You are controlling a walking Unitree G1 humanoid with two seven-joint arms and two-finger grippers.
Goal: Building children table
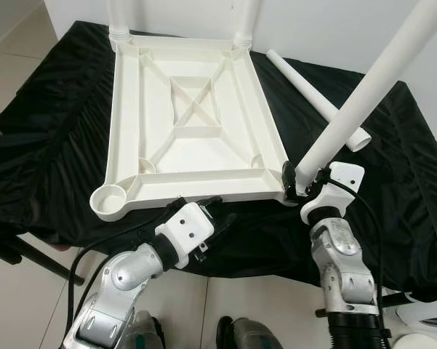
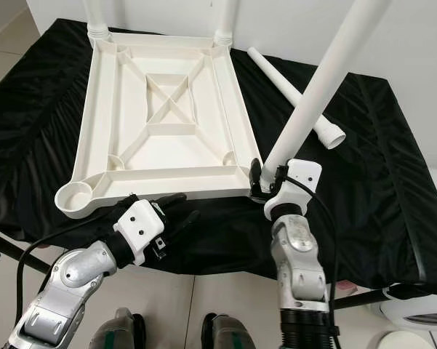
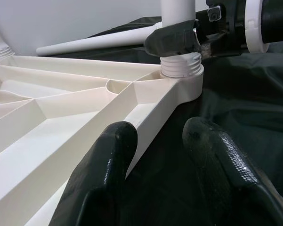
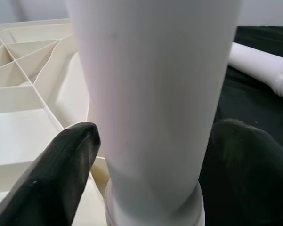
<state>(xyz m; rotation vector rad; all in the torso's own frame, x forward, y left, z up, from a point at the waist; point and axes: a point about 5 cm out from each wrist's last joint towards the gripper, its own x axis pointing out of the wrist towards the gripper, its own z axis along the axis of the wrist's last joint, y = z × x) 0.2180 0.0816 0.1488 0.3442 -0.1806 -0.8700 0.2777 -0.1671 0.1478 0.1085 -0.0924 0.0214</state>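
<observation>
Two legs (image 1: 121, 22) already upright at the tabletop's (image 1: 193, 123) far corners, one loose leg (image 1: 316, 98) on black cloth (image 1: 51, 138). Right gripper (image 1: 297, 186) clamped around a fourth leg (image 1: 363, 94), apparently seated in the near corner socket. Left gripper (image 1: 217, 211) spread beside the near rim.

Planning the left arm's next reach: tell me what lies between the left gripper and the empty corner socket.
Only black cloth and the tabletop's near rim lie between the left gripper and the empty socket, as the left eye view shows.
</observation>
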